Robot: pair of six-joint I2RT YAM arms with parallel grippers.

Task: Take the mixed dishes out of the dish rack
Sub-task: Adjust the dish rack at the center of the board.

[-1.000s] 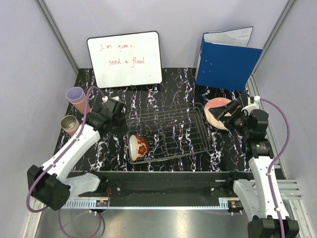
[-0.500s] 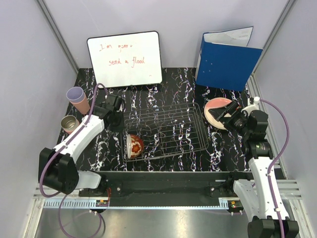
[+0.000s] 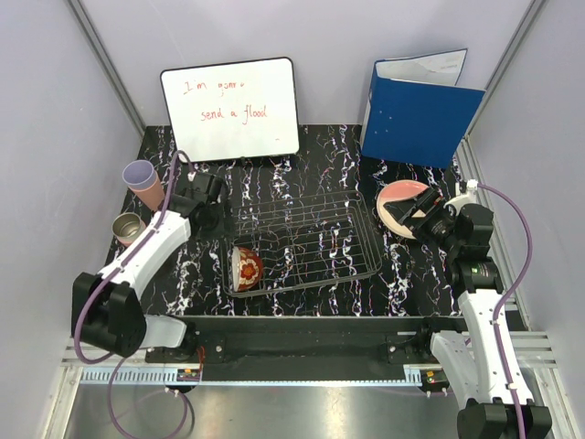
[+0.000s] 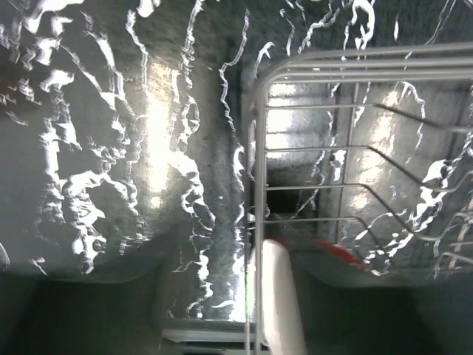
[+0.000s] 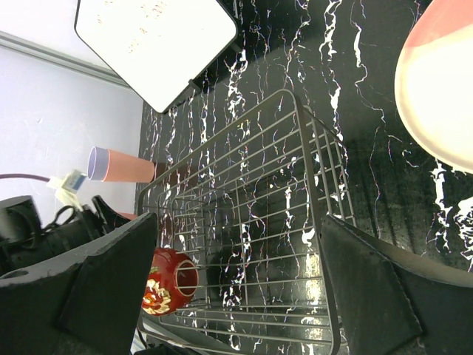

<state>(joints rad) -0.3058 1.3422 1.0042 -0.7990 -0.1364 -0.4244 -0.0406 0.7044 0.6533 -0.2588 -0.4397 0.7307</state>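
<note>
Since a second ago the dish rack (image 3: 309, 240) has slid a little leftward and turned slightly, carrying the small bowl (image 3: 247, 266) with it, and the left arm's elbow has drawn in toward its base. The right arm has hardly shifted.

The bowl lies on its side inside the rack's near-left corner, against the wires; the left wrist view catches its pale rim (image 4: 279, 296) just inside that end of the rack. The left gripper (image 3: 208, 196) sits at the rack's far-left corner, right beside the rim; its fingers are apart, not closed on the wire.

The right gripper (image 5: 236, 237) hovers just off the rack's far-right corner with its fingers spread wide and nothing between them. A cream-pink plate (image 3: 398, 202) lies flat on the table (image 3: 320, 155) right of that corner, partly under the gripper.

Two tumblers stand left of the rack, well apart from it: a lavender-rimmed one (image 3: 143, 180) farther back and another (image 3: 129, 228) nearer. Beyond the rack stand a whiteboard (image 3: 230, 108) and a blue folder (image 3: 420, 114).
</note>
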